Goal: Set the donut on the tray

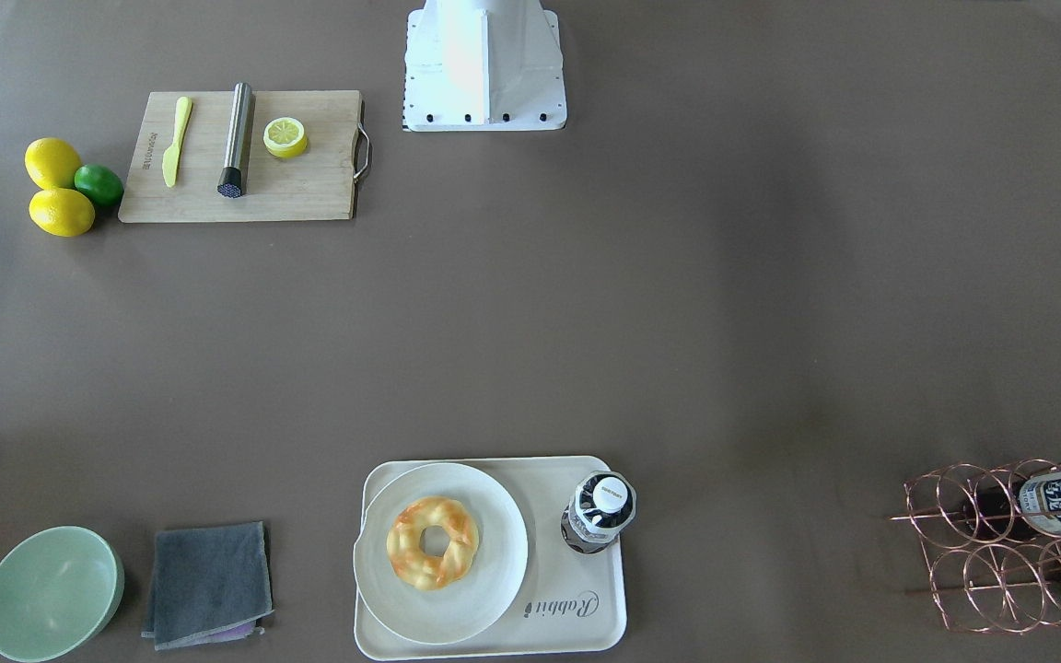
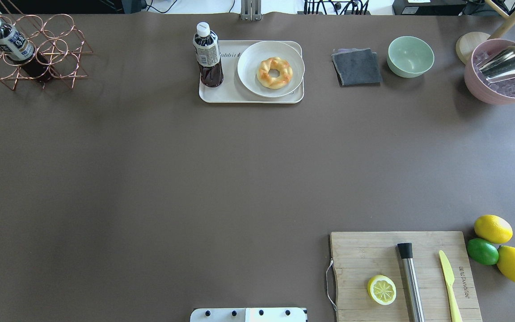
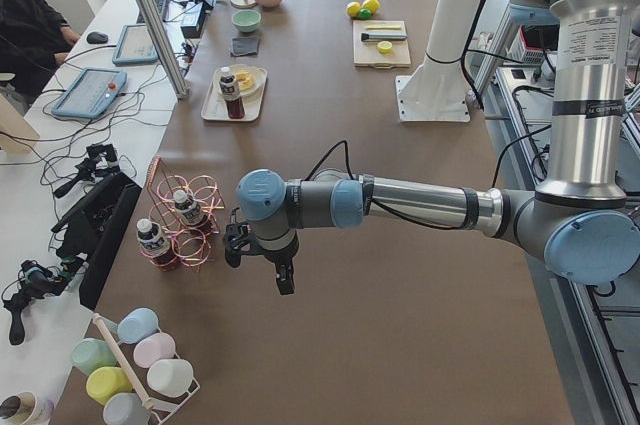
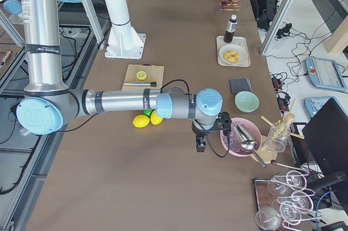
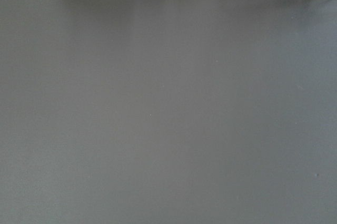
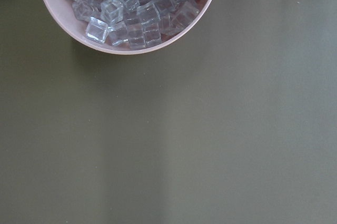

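Donut (image 1: 432, 542) lies on plate (image 1: 494, 589), plate on tray (image 1: 586, 626). Well away hang the left hand (image 3: 262, 260) and right hand (image 4: 201, 143) — whether clenched or released cannot be told.

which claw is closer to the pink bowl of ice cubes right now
Right. The right claw hangs just beside the pink bowl; the left claw is far away, by the copper wire rack.

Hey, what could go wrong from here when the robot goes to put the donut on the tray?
1. The bottle stands upright on the tray right beside the plate; an arm reaching for the donut could knock it over.
2. The plate covers most of the tray, so the donut may land half on the plate's rim.
3. The plate slightly overhangs the tray's edge; pressing down might shift it.
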`<state>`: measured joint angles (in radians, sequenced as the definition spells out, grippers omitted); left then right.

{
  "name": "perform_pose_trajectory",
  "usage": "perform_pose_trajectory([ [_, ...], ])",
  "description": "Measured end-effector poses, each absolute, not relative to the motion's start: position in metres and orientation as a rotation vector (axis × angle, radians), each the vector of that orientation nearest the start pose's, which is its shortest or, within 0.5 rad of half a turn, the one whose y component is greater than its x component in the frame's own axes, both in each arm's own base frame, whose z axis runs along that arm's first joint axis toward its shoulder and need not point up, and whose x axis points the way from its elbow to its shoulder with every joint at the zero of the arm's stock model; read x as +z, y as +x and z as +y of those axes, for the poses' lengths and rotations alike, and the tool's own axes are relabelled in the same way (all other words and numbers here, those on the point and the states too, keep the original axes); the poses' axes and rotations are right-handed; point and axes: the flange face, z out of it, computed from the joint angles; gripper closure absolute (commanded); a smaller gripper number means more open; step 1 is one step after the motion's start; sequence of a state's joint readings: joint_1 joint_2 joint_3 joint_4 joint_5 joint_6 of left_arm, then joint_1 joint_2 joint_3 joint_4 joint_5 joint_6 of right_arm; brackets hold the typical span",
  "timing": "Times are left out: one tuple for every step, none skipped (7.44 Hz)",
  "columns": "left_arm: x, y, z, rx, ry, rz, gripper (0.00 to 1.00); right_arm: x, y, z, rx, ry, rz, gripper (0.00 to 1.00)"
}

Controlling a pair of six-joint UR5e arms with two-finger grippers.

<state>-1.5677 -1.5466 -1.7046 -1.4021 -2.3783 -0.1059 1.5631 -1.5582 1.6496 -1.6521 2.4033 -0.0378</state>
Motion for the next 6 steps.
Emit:
perform_pose_trajectory([
  [0.6197,-0.0599,-0.4743,-0.121,-0.101,0.803,0.02,0.6206,0.0581,-0.4957,-0.042,0.027,-0.845,0.00],
  [0.6204,-0.0602,-0.4735,-0.122,-0.102,0.803,0.02,0.6211,0.0595,-0.4947,-0.039,0.029,-0.852,0.00],
  [0.6208,-0.0602,-0.4733,-0.122,-0.102,0.803,0.02,0.6214,0.0604,-0.4939,-0.036,0.030,-0.853,0.00],
  [0.6210,-0.0601,-0.4733,-0.121,-0.103,0.803,0.02,0.6210,0.0608,-0.4939,-0.033,0.030,-0.854,0.00],
  [0.6207,-0.0600,-0.4735,-0.121,-0.102,0.803,0.02,0.6208,0.0610,-0.4939,-0.032,0.031,-0.854,0.00],
  [0.6205,-0.0599,-0.4736,-0.121,-0.102,0.803,0.02,0.6205,0.0612,-0.4942,-0.031,0.031,-0.854,0.00],
])
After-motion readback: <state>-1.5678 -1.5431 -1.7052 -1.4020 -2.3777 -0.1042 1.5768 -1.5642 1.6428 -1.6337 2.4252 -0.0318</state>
